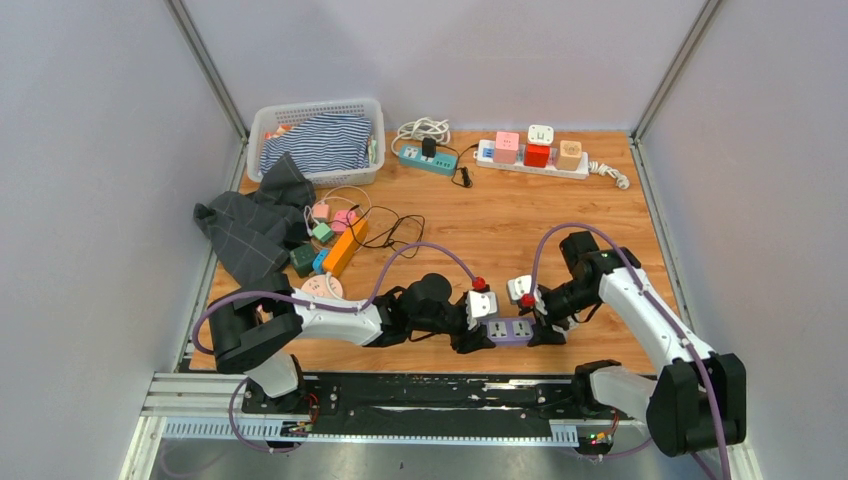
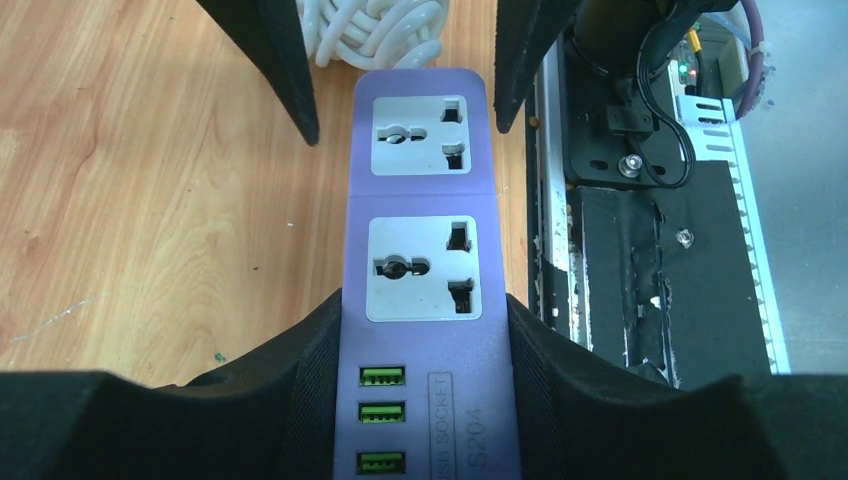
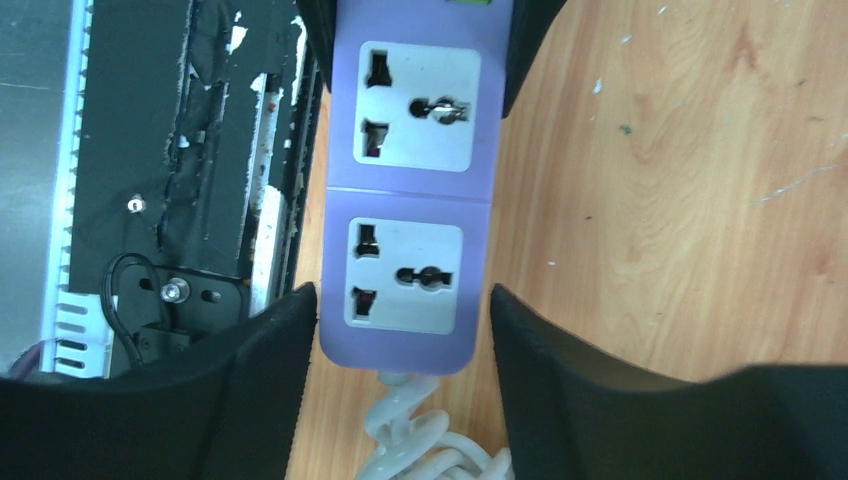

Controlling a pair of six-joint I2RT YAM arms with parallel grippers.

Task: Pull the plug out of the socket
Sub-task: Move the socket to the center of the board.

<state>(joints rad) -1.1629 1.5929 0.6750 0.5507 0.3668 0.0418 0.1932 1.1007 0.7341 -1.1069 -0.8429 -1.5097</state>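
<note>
The purple strip is held up over the table's near edge, between the arms. Its label reads "SOCKET S204" beside green USB ports. The left gripper pinches that end. The right gripper's fingers straddle the white cord end; I cannot tell if they press.

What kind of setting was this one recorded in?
Probably a lab robot cell: plain grey panels wall in a wooden table, the robot is bolted to a metal rail, and props such as a white power strip and a laundry basket lie on it.
</note>
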